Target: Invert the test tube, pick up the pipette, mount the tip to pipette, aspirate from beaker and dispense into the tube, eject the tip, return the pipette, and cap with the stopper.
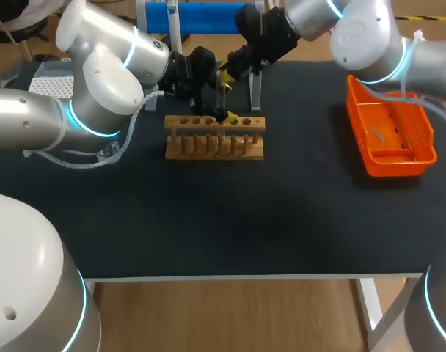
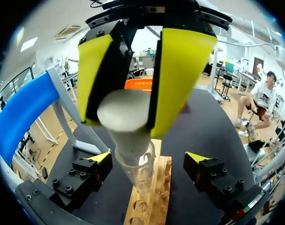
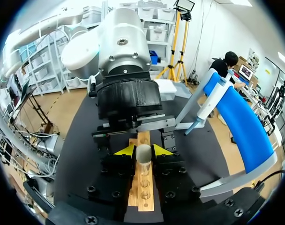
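1. Closest up, in the left wrist view, the right pincer (image 2: 126, 124) pinches the pale stopper (image 2: 125, 112) between its two yellow fingers. The stopper's narrow end sits at the mouth of the test tube (image 2: 135, 171).
2. The tube stands upright, mouth up, in a hole of the wooden rack (image 2: 152, 197) at the back of the dark tabletop (image 1: 230, 220). So I take the inverting as done.
3. The left pincer (image 2: 148, 158) is spread wide, one finger on each side of the tube and touching neither it nor the stopper.
4. The pipette (image 3: 206, 110) hangs on the blue stand (image 3: 241, 122) behind the rack, so by my reckoning it is returned. I cannot tell whether a tip is on it.
5. An orange tray (image 1: 390, 136) sits well apart at the right. I cannot make out what lies in it, and the beaker shows only partly, beneath the left arm.
6. I'd say this is the last step, capping. What looks left is to press the stopper home and let go. How deep it is seated, I cannot tell.
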You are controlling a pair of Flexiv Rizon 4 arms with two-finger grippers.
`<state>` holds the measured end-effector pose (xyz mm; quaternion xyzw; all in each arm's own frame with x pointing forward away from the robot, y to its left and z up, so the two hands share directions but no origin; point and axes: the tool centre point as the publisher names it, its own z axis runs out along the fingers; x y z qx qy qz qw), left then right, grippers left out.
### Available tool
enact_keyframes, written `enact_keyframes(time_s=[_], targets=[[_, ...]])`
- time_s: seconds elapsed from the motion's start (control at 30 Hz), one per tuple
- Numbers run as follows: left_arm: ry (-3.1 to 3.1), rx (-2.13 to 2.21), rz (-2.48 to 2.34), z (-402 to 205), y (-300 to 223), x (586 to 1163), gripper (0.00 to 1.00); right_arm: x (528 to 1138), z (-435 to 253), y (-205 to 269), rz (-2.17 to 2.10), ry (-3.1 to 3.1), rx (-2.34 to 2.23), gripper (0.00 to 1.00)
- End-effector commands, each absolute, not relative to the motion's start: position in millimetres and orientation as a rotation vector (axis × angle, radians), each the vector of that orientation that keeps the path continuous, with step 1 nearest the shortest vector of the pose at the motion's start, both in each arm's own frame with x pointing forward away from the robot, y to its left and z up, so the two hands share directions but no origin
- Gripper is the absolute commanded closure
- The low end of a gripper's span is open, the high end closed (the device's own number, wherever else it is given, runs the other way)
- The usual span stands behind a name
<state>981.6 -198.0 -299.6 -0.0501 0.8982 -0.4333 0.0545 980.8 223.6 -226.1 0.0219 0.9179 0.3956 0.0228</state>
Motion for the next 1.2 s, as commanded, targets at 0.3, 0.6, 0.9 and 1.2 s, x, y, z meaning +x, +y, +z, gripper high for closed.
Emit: enact_keyframes(time_s=[0.3,0.6,0.9,1.2], targets=[[2.735,-0.152,-1.312,-298.9,-198.5,983.1,0.00,983.3,-223.1,225.3,1.228,2.840,0.066,1.00],[2.735,-0.152,-1.312,-298.9,-198.5,983.1,0.00,983.1,-222.5,225.6,1.239,2.835,0.072,1.00],[2.735,-0.152,-1.312,-298.9,-198.5,983.1,0.00,981.9,-223.1,226.1,1.249,2.834,0.079,1.00],[2.735,-0.152,-1.312,-298.9,-198.5,983.1,0.00,980.0,-225.7,225.6,1.243,2.842,0.080,1.00]])
